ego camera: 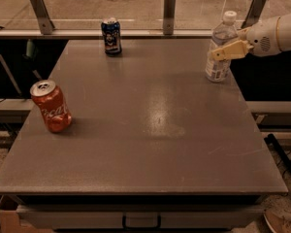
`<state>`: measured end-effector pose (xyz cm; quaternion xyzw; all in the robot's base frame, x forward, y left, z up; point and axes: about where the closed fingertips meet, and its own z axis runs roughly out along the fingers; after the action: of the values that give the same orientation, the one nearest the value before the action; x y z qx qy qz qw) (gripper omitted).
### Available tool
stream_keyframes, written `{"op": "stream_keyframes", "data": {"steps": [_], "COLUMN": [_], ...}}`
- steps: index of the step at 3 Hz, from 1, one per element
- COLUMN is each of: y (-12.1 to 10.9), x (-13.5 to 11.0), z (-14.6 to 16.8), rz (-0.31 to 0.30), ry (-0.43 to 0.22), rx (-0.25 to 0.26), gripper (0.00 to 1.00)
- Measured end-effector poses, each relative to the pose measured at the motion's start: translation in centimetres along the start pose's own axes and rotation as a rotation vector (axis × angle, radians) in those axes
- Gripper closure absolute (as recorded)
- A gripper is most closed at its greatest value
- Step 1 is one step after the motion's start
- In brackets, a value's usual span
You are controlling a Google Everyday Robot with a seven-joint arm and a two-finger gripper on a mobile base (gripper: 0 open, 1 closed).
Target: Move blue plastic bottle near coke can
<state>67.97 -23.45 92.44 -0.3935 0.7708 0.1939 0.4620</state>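
Observation:
The blue plastic bottle [216, 68], clear with a white cap and pale label, stands upright at the table's far right edge. My gripper [222, 52] reaches in from the right on a white arm and lies across the bottle's front at mid-height, against it. The coke can [51, 106], red-orange with white script and a dented lower body, stands near the table's left edge, far from the bottle.
A dark blue can [111, 36] stands at the back of the grey table [150, 144], left of centre. Metal posts and a rail [169, 11] run behind the back edge. The table drops off just right of the bottle.

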Motion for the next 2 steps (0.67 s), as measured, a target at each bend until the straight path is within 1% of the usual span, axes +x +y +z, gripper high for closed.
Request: {"op": "stream_keyframes", "data": {"steps": [1, 2], "y": [0.23, 0.37], "x": [-2.58, -2.63], "z": [-1.42, -1.12], "rz": [-0.022, -0.022], "ry": [-0.086, -0.088], "rx": [0.000, -0.006], "gripper": [0.64, 0.87]}}
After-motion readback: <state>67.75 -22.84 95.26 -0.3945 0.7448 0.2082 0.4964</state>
